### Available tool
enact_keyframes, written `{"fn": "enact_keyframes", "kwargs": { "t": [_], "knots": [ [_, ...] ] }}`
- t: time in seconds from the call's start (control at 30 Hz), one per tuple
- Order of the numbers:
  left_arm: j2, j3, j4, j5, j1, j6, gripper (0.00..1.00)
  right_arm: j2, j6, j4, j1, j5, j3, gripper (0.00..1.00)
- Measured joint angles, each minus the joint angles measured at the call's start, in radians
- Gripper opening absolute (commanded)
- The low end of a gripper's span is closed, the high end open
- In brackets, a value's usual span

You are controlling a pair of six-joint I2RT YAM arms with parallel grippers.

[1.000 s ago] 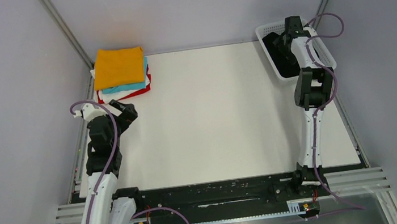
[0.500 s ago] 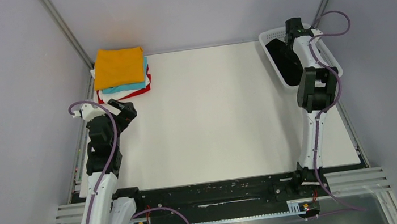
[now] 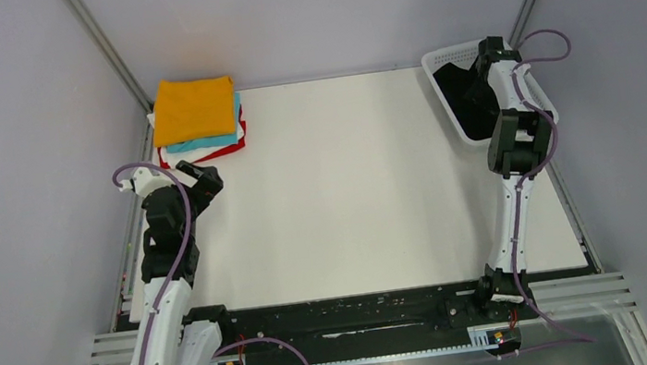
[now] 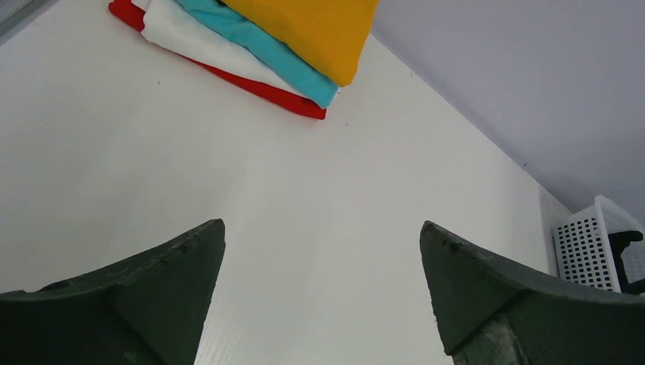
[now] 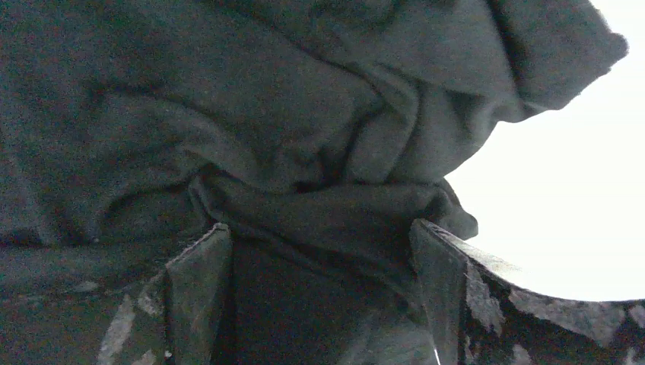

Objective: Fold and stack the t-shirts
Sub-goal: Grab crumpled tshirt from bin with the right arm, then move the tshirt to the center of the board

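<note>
Folded t-shirts lie stacked at the table's far left: orange (image 3: pixel 192 108) on top, then turquoise (image 3: pixel 223 140), white (image 3: pixel 170 151) and red (image 3: pixel 237 146). The left wrist view shows the orange (image 4: pixel 312 30), turquoise (image 4: pixel 262 47), white (image 4: pixel 194 44) and red (image 4: pixel 266 91) ones. My left gripper (image 3: pixel 198 175) (image 4: pixel 323 228) is open and empty, just in front of the stack. The black t-shirt (image 3: pixel 458 91) (image 5: pixel 228 99) lies crumpled in the basket. My right gripper (image 3: pixel 484 79) (image 5: pixel 319 228) is down in the basket, jaws wide apart with black cloth between them.
The white mesh basket (image 3: pixel 433 59) stands at the far right corner and also shows in the left wrist view (image 4: pixel 589 243). Grey walls and metal frame posts close in the table's sides and back. The arm bases sit on a black rail at the near edge.
My right wrist has moved right and a little nearer over the basket, onto the black shirt. The left arm has not moved.
</note>
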Motion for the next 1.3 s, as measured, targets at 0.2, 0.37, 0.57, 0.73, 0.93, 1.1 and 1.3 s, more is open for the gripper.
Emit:
{"fn": "enact_keyframes", "kwargs": {
  "t": [0.2, 0.37, 0.57, 0.73, 0.93, 1.1, 1.3],
  "knots": [
    [-0.002, 0.000, -0.001, -0.008, 0.000, -0.003, 0.99, 0.042, -0.035, -0.013, -0.002, -0.050, 0.039, 0.55],
    [-0.005, 0.000, -0.005, -0.016, 0.000, -0.004, 0.99, 0.044, -0.091, -0.011, 0.002, -0.082, 0.041, 0.00],
    [-0.023, 0.000, -0.010, -0.019, 0.000, -0.004, 0.99, 0.037, -0.163, -0.001, 0.000, -0.108, 0.041, 0.00],
    [-0.051, 0.000, -0.021, -0.018, 0.000, -0.004, 0.99, -0.037, -0.227, 0.072, 0.000, -0.162, -0.025, 0.00],
    [-0.075, 0.000, -0.026, -0.001, 0.000, -0.003, 0.99, -0.296, -0.274, 0.206, 0.001, -0.287, -0.138, 0.00],
    [-0.091, 0.000, -0.039, 0.030, 0.000, -0.005, 0.99, -0.581, -0.285, 0.311, 0.006, -0.435, -0.214, 0.00],
    [-0.122, 0.000, -0.040, 0.079, 0.000, -0.011, 0.99, -0.815, -0.287, 0.366, 0.078, -0.629, -0.182, 0.00]
  ]
}}
